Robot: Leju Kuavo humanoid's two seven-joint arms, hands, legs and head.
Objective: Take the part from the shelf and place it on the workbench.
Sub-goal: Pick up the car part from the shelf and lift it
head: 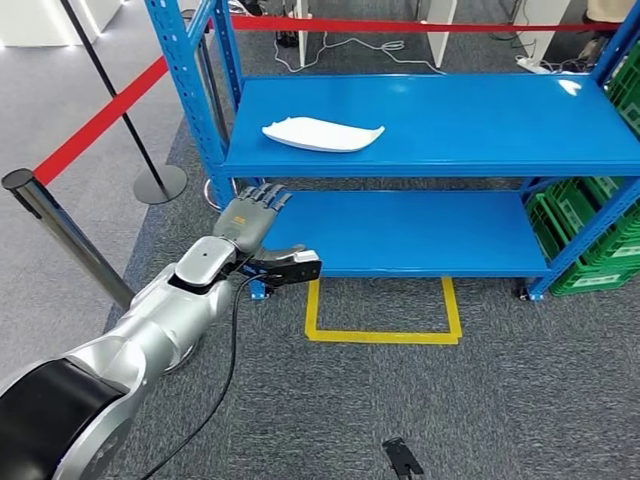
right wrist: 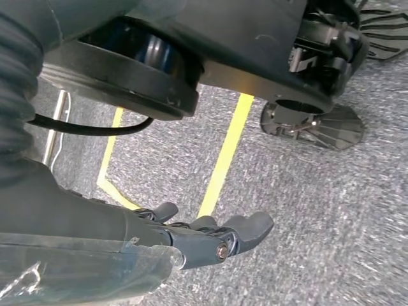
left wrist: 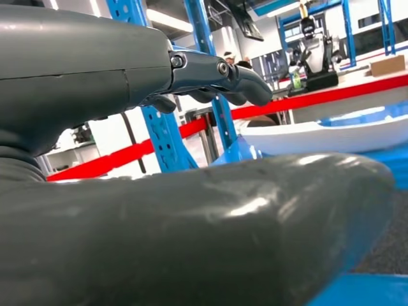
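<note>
A flat white part (head: 323,134) with a pointed end lies on the upper blue shelf (head: 483,125), toward its left side. My left hand (head: 252,216) reaches forward below the shelf's front edge, under and to the left of the part, fingers stretched out and holding nothing. In the left wrist view the white part (left wrist: 327,136) lies on the shelf beyond my outstretched fingers (left wrist: 226,75). My right hand (right wrist: 211,239) hangs over the grey carpet with its fingers extended and nothing in them.
A lower blue shelf (head: 407,235) sits under the upper one, between blue uprights (head: 185,85). Green crates (head: 604,235) stand at the right. A red barrier belt (head: 98,125) on posts runs along the left. Yellow floor tape (head: 381,335) marks the carpet.
</note>
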